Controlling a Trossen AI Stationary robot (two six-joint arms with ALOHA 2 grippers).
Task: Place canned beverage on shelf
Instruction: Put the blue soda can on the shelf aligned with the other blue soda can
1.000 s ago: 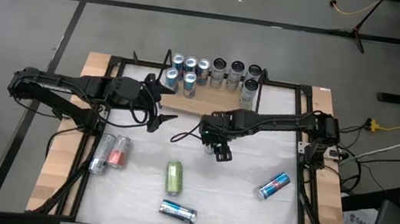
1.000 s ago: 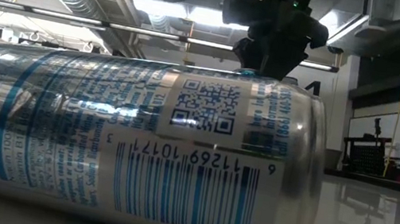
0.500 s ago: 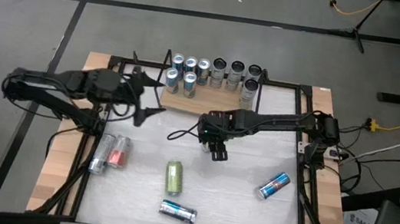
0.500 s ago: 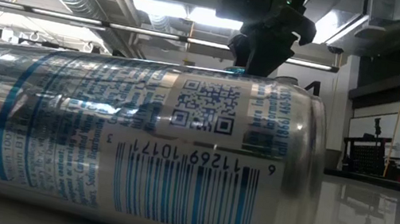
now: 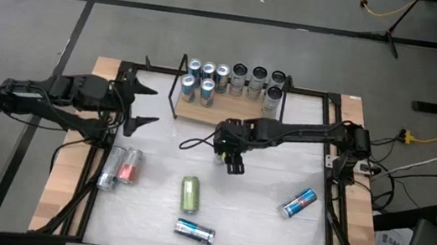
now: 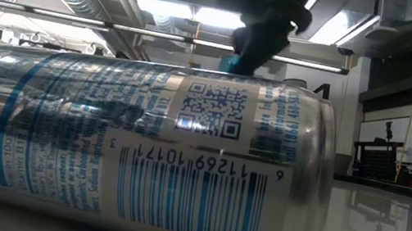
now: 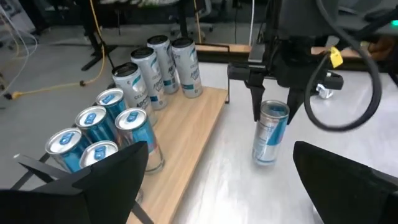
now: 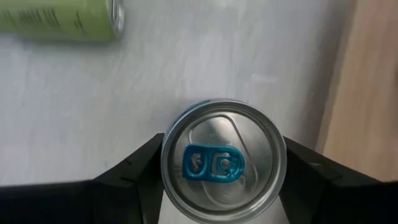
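My right gripper (image 7: pixel 272 102) is clamped from above on an upright can (image 7: pixel 270 132), one finger (image 8: pixel 130 169) on each side of its rim and the blue pull tab facing my wrist. The can is held slightly above the white surface (image 5: pixel 270 180) just in front of the shelf (image 5: pixel 229 107), near the open stretch of its wooden board. The shelf already carries two clusters of standing cans, toward either end of its back edge. My left gripper (image 5: pixel 143 104) hangs with its fingers wide apart, empty, off the shelf's left end.

I judge the grasp made and the carry just begun. Next I should lift the can straight up until its base clears the board's edge, move it over the bare wood, and lower it without knocking the standing cans. Five more cans lie on the surface farther from the shelf.
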